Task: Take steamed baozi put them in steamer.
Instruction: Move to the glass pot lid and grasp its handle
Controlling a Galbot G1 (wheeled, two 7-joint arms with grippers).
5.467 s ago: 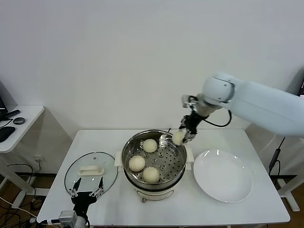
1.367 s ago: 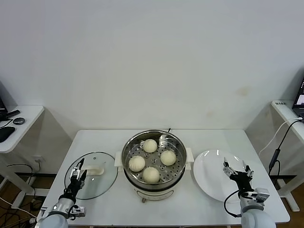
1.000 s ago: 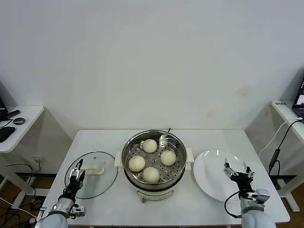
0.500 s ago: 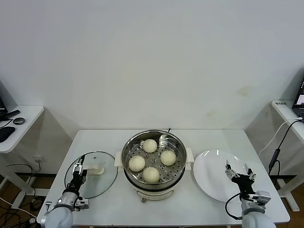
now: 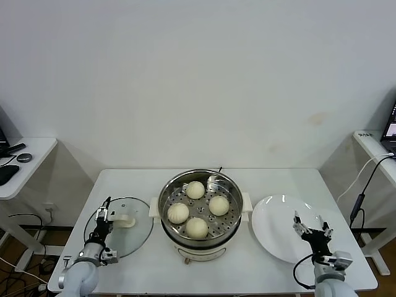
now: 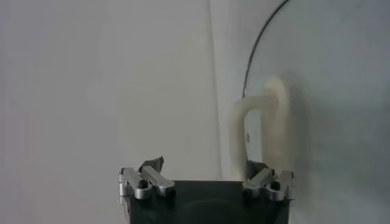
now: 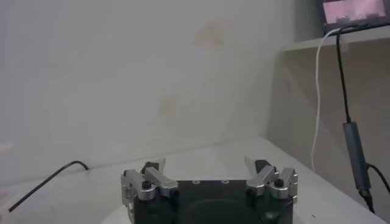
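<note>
While four steamed baozi (image 5: 196, 209) sit in the steamer (image 5: 199, 213), both my hands are empty. My left gripper (image 5: 102, 223) is wide open above the glass lid (image 5: 118, 228). My right gripper (image 5: 312, 229) is wide open over the plate (image 5: 275, 229).

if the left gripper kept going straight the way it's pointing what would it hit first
Probably the white handle of the glass lid. The open left gripper hovers over the lid's left part, pointing at that handle, though the height gap is unclear.
</note>
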